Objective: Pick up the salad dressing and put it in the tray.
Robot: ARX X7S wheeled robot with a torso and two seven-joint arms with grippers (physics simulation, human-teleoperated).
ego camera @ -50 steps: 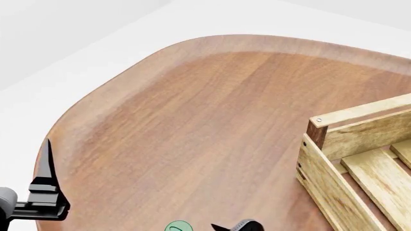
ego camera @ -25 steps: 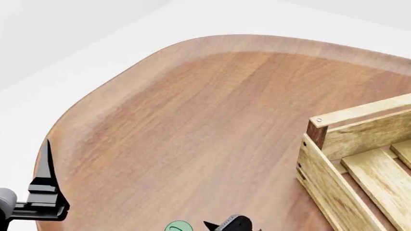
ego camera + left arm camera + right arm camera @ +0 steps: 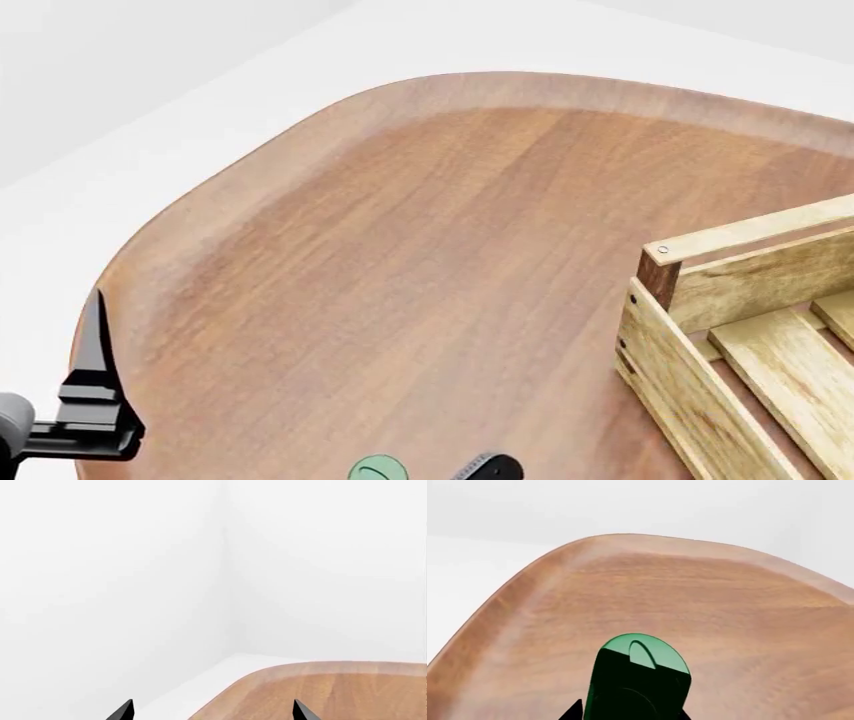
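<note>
In my left wrist view the left gripper (image 3: 212, 712) shows only two black fingertips spread well apart, hanging over the rounded corner of the brown wooden surface (image 3: 347, 690) with white walls beyond; nothing lies between the tips. In the head view, compared with half a second ago, the right gripper (image 3: 483, 470) has slid lower toward the bottom edge, so I see less of its black body, and its pointed tip no longer shows; the round green flip-top cap of the salad dressing bottle (image 3: 378, 469) sits in nearly the same spot at the bottom edge, just left of that gripper. The left gripper stands unchanged at the surface's left edge. The tray (image 3: 694, 330), a crate of light wooden slats with a dark brown corner post, stays at the right, well apart from the bottle, with bare wood between them and nothing in the way. In the right wrist view the bottle fills the lower middle, standing on the surface with its long axis upright and cap uppermost, darker green below the cap. Two black fingertips flank its body on either side; I cannot tell whether they press it.
</note>
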